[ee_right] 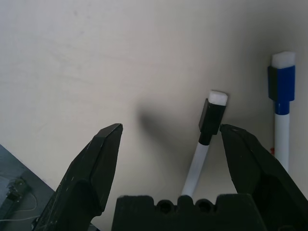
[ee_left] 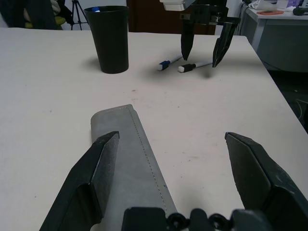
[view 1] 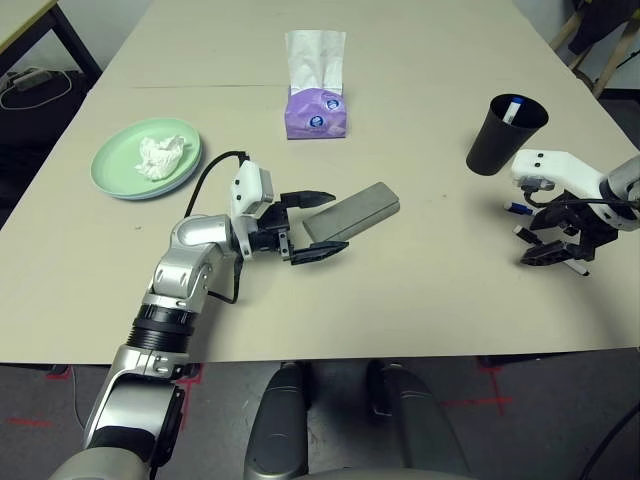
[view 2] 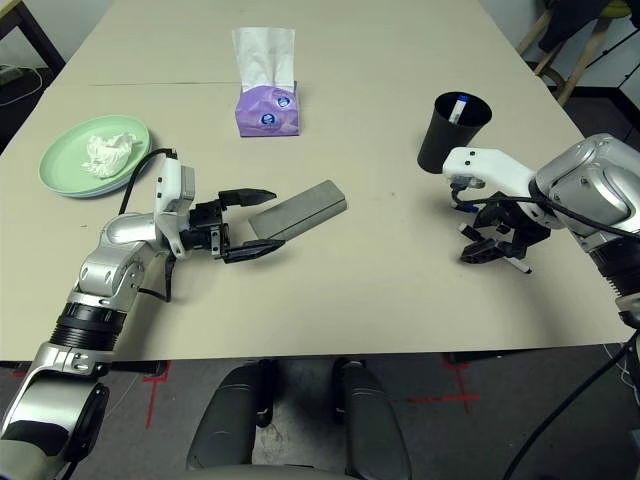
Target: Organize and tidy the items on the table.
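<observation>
- So my left gripper (view 1: 318, 224) is level at the near end of the grey glasses case (view 1: 352, 213), fingers spread wide around that end, gripping nothing yet. The case lies flat on the table (view 1: 420, 300), roughly mid-table, angled away from me.
- The case looks stiff with a slightly grippy felt skin, probably light. I'd pinch it across the narrow width near this end; gripped that far out it might swing a bit.
- Right of the case, my right gripper (view 2: 493, 252) points down over the black-capped pen (ee_right: 208, 130), fingers wide open and empty. The blue-capped pen (ee_right: 280, 106) lies just beside it.
- Pens are thin, hard and rolly, so I'd grab mid-barrel, squarely. The blue one sits close enough to get bumped.
- Just beyond the pens stands the black cup (view 1: 504, 133), already with a pen in it. Looks tippable, I reckon.
- Left of the case, further back: the light green plate (view 1: 120, 165) with the crumpled tissue (view 1: 160, 155).
- Straight beyond the case: a purple tissue box (view 1: 316, 110), well clear of it.
</observation>
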You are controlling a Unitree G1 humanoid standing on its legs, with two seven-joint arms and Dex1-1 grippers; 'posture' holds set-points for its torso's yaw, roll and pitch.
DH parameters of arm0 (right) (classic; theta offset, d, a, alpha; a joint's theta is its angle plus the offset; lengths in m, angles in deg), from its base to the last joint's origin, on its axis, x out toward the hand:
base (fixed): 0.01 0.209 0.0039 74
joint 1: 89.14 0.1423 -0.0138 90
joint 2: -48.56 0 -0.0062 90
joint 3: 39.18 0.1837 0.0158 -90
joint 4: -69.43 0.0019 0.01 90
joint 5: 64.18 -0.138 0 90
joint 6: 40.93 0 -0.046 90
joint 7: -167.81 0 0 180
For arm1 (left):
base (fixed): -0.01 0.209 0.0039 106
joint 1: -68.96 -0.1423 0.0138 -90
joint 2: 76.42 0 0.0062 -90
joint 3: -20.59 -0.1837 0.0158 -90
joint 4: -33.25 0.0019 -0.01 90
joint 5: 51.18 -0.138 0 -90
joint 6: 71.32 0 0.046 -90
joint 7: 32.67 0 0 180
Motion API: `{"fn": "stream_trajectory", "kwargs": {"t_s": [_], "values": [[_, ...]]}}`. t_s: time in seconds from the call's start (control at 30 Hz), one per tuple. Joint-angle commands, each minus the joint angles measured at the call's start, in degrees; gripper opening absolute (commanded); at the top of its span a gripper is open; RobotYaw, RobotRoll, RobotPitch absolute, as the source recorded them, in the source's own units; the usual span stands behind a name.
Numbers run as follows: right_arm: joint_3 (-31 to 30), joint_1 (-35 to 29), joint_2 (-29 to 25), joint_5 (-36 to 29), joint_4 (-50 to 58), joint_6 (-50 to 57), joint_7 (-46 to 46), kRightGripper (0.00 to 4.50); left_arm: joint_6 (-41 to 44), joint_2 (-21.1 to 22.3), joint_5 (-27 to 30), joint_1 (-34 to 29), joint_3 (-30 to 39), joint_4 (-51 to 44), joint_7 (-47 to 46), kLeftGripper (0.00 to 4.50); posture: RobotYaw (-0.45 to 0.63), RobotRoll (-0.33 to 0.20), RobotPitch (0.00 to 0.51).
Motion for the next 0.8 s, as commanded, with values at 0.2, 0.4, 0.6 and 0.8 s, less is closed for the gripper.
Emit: {"fn": "stream_trajectory", "kwargs": {"t_s": [0.2,0.4,0.6,0.8], "values": [[-1.2,3.9,0.5,2.8,-4.6,-0.9,-1.2,4.5,0.3,0.2,0.2,-1.5,0.0,-1.7,-1.2,4.45,0.08,0.0,0.246],[-0.4,3.4,1.8,1.9,-6.2,4.1,-1.6,4.5,0.3,0.2,0.3,-1.9,0.1,-2.0,-2.2,4.45,0.07,0.0,0.261],[-0.2,3.6,2.5,1.8,-9.1,5.6,-0.8,4.5,1.0,0.7,0.5,-3.4,0.2,-3.6,-2.6,4.45,0.07,0.0,0.278],[-0.8,3.5,2.9,2.4,-11.4,4.2,0.0,4.5,2.0,1.4,1.1,-5.4,0.3,-5.7,-3.2,4.45,0.08,0.0,0.298]]}}
